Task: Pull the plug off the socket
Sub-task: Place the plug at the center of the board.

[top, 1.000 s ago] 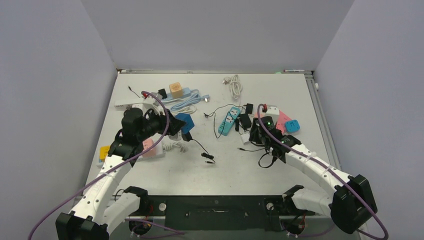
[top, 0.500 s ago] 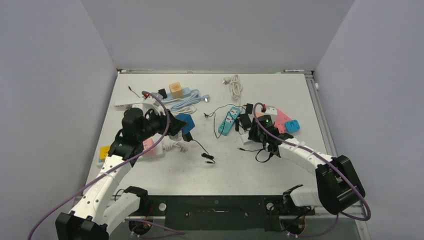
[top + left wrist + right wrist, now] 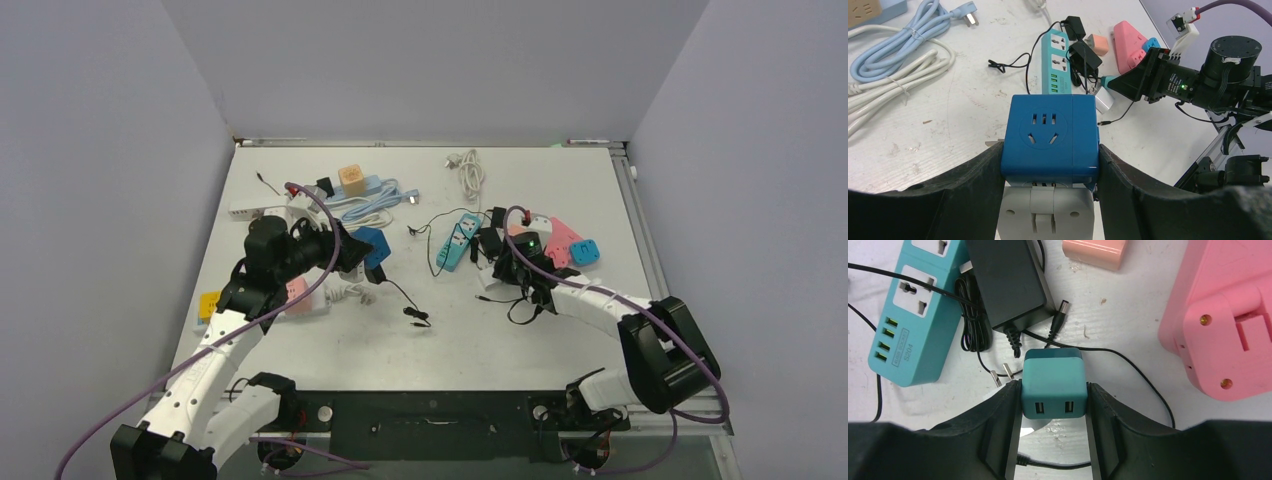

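The left arm is stretching across the counter [image 3: 560,180], its left end effector [image 3: 1050,167] clamping a glossy blue cube socket [image 3: 1048,132] with a white plug [image 3: 1045,215] sitting against its near face. The right end effector [image 3: 1053,395] is pinching a teal USB charger [image 3: 1053,375] just beside a black adapter [image 3: 1005,282], a teal power strip [image 3: 913,315] and a smooth pink block [image 3: 1228,315].

Teal strip [image 3: 457,241], coiled white cable [image 3: 468,172]

Our left gripper [image 3: 1049,155] and our right gripper [image 3: 1053,395] are each squeezed tight on something, held out in front.
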`<action>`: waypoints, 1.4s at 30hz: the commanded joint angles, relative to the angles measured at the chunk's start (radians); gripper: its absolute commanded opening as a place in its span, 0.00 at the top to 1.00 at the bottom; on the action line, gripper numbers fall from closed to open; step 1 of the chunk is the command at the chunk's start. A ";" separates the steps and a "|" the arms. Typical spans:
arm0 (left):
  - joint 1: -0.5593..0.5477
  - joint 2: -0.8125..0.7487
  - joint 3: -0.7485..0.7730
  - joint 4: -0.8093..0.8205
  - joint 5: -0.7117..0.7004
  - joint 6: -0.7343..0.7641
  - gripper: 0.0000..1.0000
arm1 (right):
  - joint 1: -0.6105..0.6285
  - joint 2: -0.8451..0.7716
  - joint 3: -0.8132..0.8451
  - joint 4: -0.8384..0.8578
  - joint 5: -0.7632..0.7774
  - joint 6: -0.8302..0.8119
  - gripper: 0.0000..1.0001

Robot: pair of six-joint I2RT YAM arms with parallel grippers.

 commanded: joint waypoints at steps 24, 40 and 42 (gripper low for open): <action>-0.003 0.001 0.063 0.065 0.030 -0.011 1.00 | 0.065 0.034 0.045 0.050 0.052 0.001 0.38; 0.001 0.022 0.013 0.261 0.230 -0.125 1.00 | 0.078 -0.292 0.012 0.007 -0.037 -0.137 0.11; 0.001 0.035 0.003 0.309 0.276 -0.158 1.00 | 0.115 -0.378 -0.014 0.028 -0.073 -0.160 0.10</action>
